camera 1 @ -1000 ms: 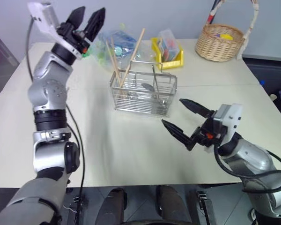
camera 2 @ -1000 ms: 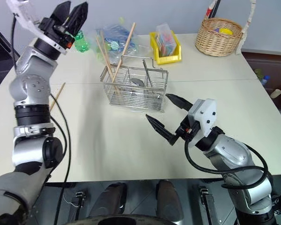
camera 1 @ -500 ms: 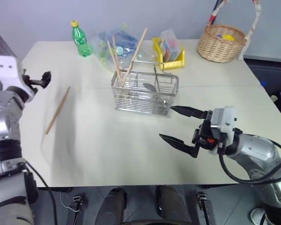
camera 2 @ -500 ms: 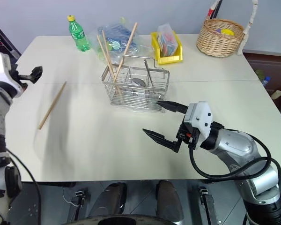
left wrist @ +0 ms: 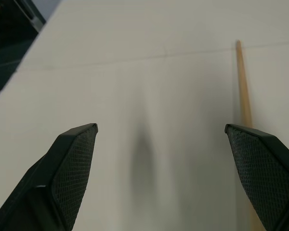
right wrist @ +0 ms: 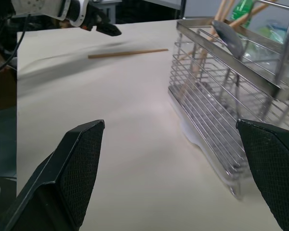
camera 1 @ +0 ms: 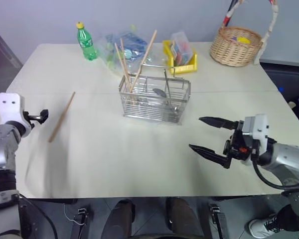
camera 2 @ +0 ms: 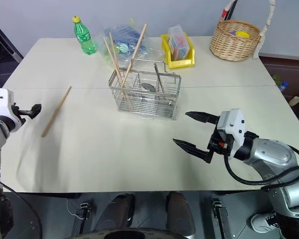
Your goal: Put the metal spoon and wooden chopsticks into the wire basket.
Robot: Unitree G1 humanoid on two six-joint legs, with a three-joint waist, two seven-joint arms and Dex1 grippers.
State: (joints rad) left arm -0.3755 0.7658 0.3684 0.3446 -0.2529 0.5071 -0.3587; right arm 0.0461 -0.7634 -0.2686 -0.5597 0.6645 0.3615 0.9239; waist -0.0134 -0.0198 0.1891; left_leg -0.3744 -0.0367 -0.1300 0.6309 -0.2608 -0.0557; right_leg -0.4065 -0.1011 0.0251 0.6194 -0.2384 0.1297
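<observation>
The wire basket [camera 1: 154, 102] stands mid-table. The metal spoon [camera 1: 159, 92] stands inside it, and wooden chopsticks [camera 1: 139, 57] lean out of its left end. One more chopstick [camera 1: 62, 117] lies flat on the table to the left. My left gripper [left wrist: 160, 127] is open and low over the table's left edge, with that loose chopstick [left wrist: 243, 96] just beside one finger, untouched. My right gripper [camera 1: 195, 133] is open and empty, level above the table to the right of and nearer than the basket [right wrist: 216, 91].
A green bottle [camera 1: 83, 41], a clear bag of items [camera 1: 124, 44] and a yellow bin [camera 1: 179, 55] stand behind the wire basket. A wicker basket [camera 1: 236, 45] sits at the far right corner. The table's left edge lies close under my left gripper.
My left arm has swung down and to the left, from high beside the basket to the table's left edge. My right gripper has drifted right, away from the basket. Both stay open.
</observation>
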